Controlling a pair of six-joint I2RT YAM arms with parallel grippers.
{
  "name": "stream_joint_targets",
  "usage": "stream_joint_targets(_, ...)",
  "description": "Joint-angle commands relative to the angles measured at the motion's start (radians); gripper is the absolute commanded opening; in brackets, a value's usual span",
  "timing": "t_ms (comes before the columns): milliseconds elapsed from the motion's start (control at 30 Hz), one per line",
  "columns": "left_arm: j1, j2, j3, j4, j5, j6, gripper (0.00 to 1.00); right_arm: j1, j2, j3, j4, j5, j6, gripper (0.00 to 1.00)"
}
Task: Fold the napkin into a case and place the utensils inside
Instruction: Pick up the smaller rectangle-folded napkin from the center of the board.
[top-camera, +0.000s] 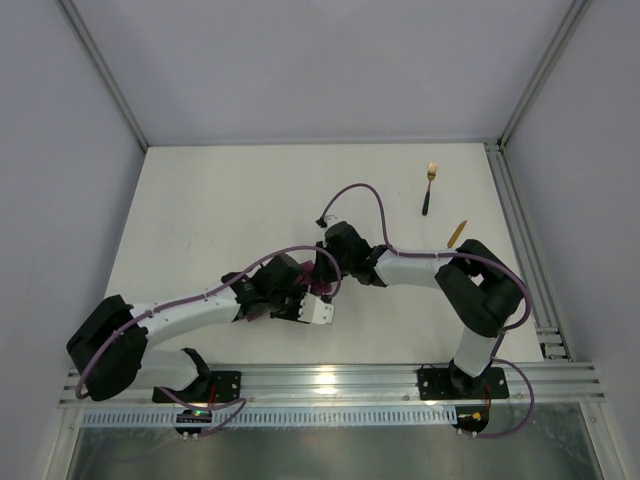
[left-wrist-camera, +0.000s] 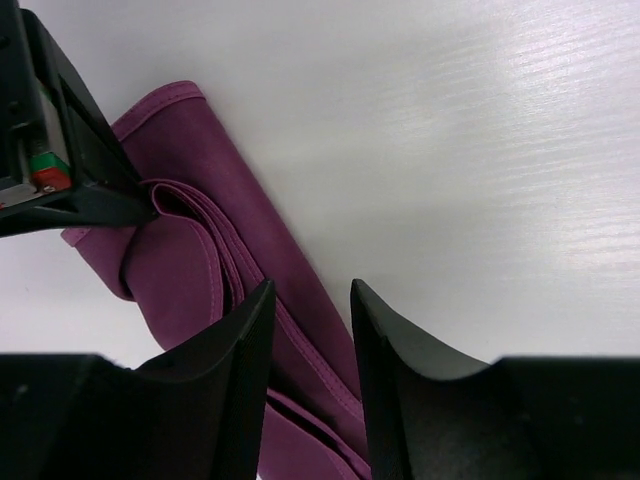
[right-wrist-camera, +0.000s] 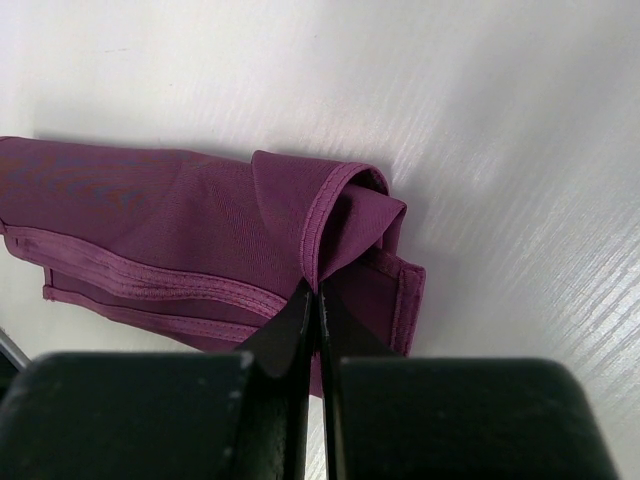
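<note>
The magenta napkin (right-wrist-camera: 150, 215) lies folded into a narrow strip of several layers on the white table. My right gripper (right-wrist-camera: 318, 290) is shut on a raised fold at one end of it. In the left wrist view the napkin (left-wrist-camera: 200, 160) runs diagonally, and my left gripper (left-wrist-camera: 310, 300) hangs open over its hemmed long edge, with cloth showing in the gap. From above, both grippers meet at mid-table and hide most of the napkin (top-camera: 320, 290). The gold fork (top-camera: 430, 185) and knife (top-camera: 457, 233) lie at the far right, apart from both grippers.
An aluminium rail (top-camera: 520, 230) runs along the table's right side and another (top-camera: 330, 380) along the near edge by the arm bases. Purple cables (top-camera: 365, 195) loop above the right arm. Grey walls enclose the table.
</note>
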Motion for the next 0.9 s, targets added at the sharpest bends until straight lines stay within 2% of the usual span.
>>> stream_joint_targets(0,-0.006,0.036,0.010,0.015,0.007,0.013,0.38,-0.003,-0.010,0.015,0.033,-0.006,-0.005,0.04)
stream_joint_targets(167,-0.009,0.115,0.039,0.003,-0.024,-0.027,0.31,-0.004,-0.015,0.013,0.024,0.005,-0.009,0.04)
stream_joint_targets(367,-0.013,0.142,0.045,0.047,-0.073,-0.041,0.29,-0.003,-0.017,0.007,0.028,-0.002,-0.007,0.04)
stream_joint_targets(533,-0.019,0.123,0.039,0.043,-0.069,-0.047,0.28,-0.004,-0.021,0.009,0.027,-0.003,-0.010,0.04)
stream_joint_targets(700,-0.035,0.034,0.039,0.017,-0.018,-0.062,0.29,-0.006,-0.021,0.012,0.022,-0.005,-0.016,0.04)
stream_joint_targets(867,-0.035,0.035,0.036,0.040,-0.049,-0.058,0.30,-0.004,-0.015,0.013,0.024,-0.005,-0.012,0.04)
